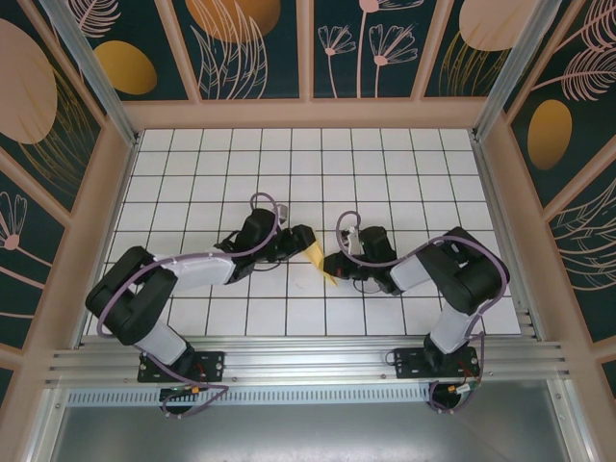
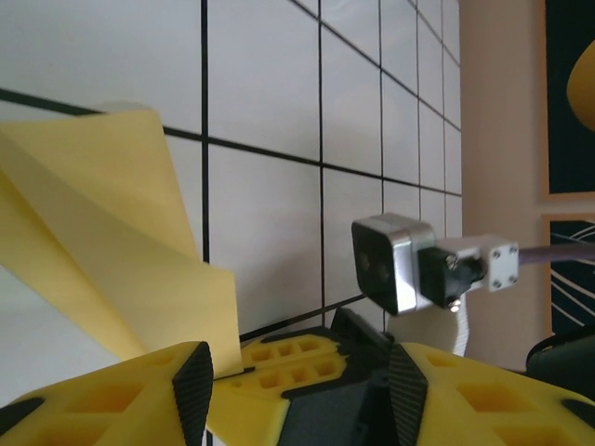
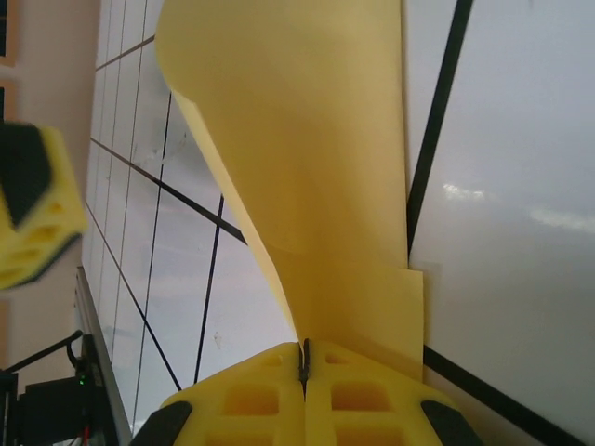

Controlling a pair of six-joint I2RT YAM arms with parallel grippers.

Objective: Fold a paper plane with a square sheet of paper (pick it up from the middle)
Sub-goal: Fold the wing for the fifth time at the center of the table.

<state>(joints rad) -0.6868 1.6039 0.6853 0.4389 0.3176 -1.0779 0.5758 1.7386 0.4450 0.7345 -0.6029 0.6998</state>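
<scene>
On the tiled table (image 1: 404, 164), a little nearer its near edge than the middle, the right gripper (image 3: 304, 358) was pinched tight on one end of the folded yellow paper (image 3: 316, 139). The left gripper (image 2: 297, 372) stood partly open, with the paper just beside one finger.

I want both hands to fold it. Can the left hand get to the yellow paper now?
Probably yes. The left hand is open and close beside the yellow paper, with nothing between them. The right hand is shut on one edge of it, leaving the rest free.
</scene>
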